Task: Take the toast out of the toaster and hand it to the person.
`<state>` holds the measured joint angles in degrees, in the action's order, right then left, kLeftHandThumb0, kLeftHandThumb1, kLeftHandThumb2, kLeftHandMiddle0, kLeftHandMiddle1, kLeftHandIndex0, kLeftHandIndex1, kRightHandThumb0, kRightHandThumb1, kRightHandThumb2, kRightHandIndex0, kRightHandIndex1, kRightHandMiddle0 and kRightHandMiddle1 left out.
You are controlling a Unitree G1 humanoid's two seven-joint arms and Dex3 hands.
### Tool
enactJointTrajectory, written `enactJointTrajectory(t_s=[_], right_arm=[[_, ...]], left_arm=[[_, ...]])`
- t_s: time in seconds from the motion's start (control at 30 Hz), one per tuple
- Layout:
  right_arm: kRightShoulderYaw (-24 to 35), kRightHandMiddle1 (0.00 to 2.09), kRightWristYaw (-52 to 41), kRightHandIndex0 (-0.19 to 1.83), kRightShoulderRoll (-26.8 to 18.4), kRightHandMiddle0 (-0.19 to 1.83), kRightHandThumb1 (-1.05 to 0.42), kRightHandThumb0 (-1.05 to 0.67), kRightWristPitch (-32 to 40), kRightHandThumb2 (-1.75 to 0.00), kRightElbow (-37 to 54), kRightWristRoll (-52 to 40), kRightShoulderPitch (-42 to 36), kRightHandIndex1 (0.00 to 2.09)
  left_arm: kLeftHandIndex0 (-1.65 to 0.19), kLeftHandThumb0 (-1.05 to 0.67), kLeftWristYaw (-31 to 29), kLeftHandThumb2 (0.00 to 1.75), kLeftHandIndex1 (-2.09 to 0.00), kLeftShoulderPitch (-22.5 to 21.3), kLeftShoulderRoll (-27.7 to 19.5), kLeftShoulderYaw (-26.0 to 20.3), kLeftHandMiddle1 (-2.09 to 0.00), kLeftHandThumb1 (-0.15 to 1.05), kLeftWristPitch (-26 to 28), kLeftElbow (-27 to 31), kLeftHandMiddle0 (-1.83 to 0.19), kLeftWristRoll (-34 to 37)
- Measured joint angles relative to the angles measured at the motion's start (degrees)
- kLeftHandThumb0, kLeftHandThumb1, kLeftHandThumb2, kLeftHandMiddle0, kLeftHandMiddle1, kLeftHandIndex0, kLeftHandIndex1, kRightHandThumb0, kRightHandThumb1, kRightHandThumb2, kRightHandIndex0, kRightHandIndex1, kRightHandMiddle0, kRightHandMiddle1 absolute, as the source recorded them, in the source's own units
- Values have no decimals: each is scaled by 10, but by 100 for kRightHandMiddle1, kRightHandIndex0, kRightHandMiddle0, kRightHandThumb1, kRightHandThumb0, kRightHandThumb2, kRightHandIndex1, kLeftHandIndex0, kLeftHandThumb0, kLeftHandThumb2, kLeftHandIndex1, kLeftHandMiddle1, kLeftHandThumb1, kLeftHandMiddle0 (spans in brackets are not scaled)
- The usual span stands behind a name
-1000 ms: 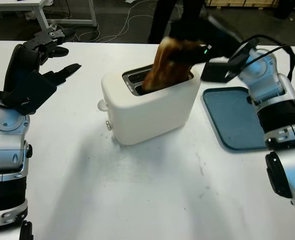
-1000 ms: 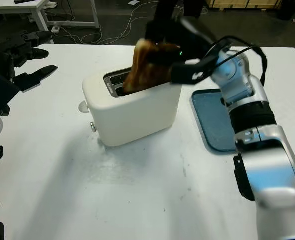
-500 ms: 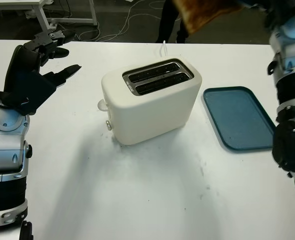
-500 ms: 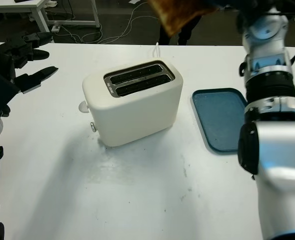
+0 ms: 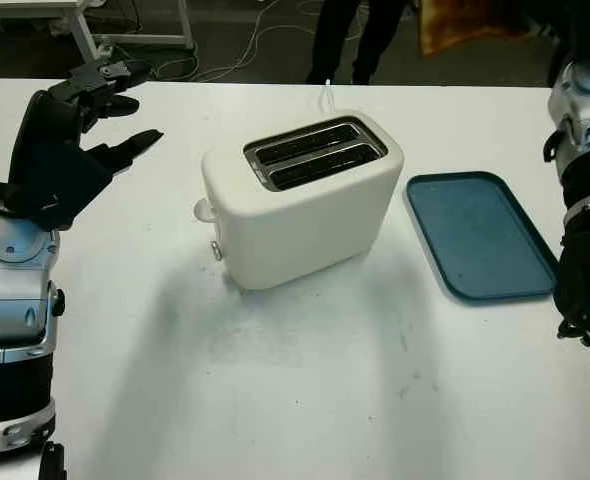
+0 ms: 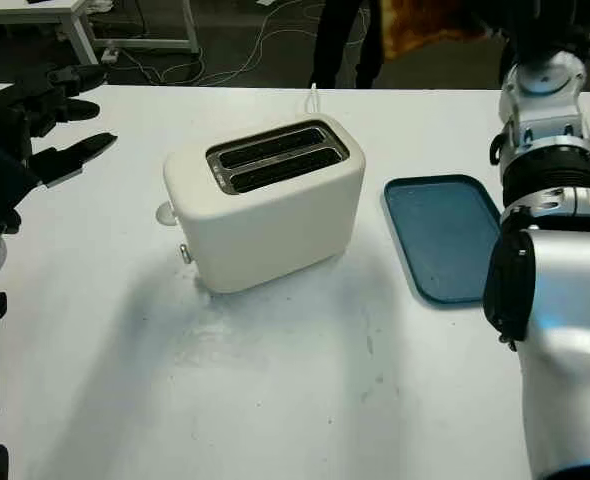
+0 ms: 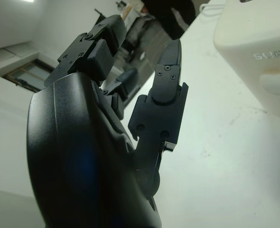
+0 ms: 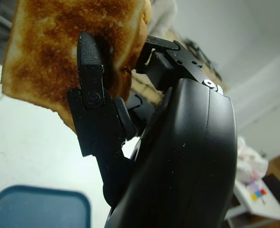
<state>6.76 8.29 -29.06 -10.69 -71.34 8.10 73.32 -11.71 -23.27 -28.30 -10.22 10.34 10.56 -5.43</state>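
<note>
White table (image 5: 305, 400), toaster (image 5: 300, 200) mid-table, both slots bare. Blue tray (image 5: 480, 235) beside it. Left hand (image 5: 70, 150) open, idle, well clear of toaster. Right hand (image 8: 130, 80) raised: fingers (image 8: 90, 57) clamped on toast (image 8: 50, 42), slice pinched between them.

Blue tray (image 5: 480, 237) on white table (image 5: 305, 390).
Lay flat at the right, well apart from the near edge; cables (image 5: 237, 45) trailed over dark floor beyond the far edge.
</note>
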Motion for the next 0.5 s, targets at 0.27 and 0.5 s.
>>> enactJointTrajectory(t_s=[0.27,0.5], right_arm=[[28,175,-3,77,31,34,-92,-6,8,-44,-27,-28,-18,175],[41,174,18,68,48,27,-92,-10,12,-36,-31,-40,-27,175]], left_arm=[[-45,-27,0,7,-27,0,0,0,-86,92,0,0,-19,0],[-44,-26,0,8,-27,1,0,0,-86,92,0,0,-18,1]])
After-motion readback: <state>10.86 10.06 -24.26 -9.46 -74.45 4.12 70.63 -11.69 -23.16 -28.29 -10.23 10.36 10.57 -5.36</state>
